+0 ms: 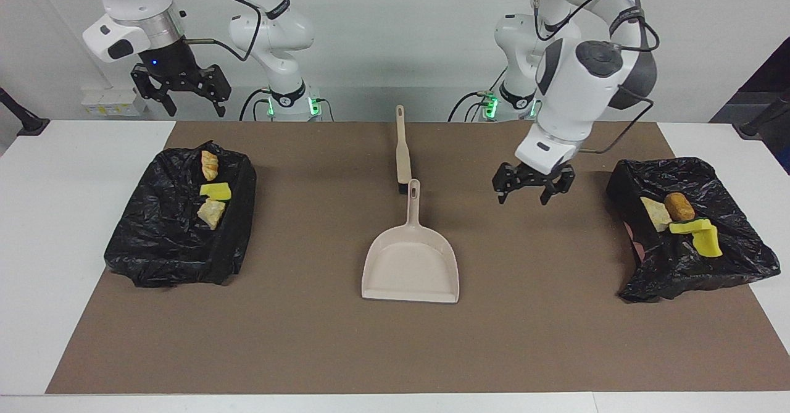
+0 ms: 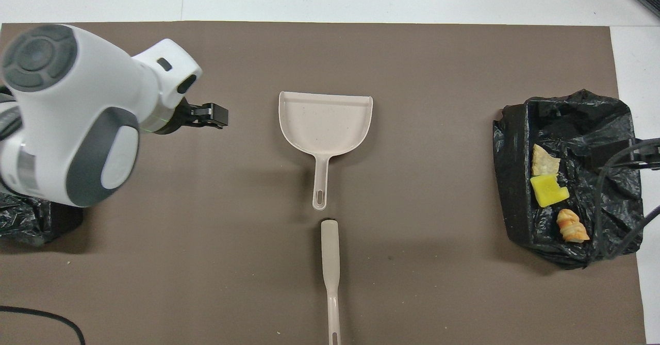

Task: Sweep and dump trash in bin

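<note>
A beige dustpan (image 1: 410, 265) lies flat and empty in the middle of the brown mat and also shows in the overhead view (image 2: 325, 123). A beige brush (image 1: 402, 147) lies just nearer to the robots, in line with the pan's handle. The trash lies in two black-lined bins: three scraps (image 1: 215, 190) in the bin (image 1: 154, 246) at the right arm's end, several scraps (image 1: 679, 205) in the bin (image 1: 691, 271) at the left arm's end. My left gripper (image 1: 532, 192) is open and empty, over the mat between dustpan and bin. My right gripper (image 1: 182, 95) is open, raised near its bin.
The brown mat (image 1: 308, 339) covers most of the white table (image 1: 55, 215). In the overhead view my left arm covers most of the bin (image 2: 31, 221) at its end. The brush (image 2: 330, 262) runs to the mat's edge nearest the robots.
</note>
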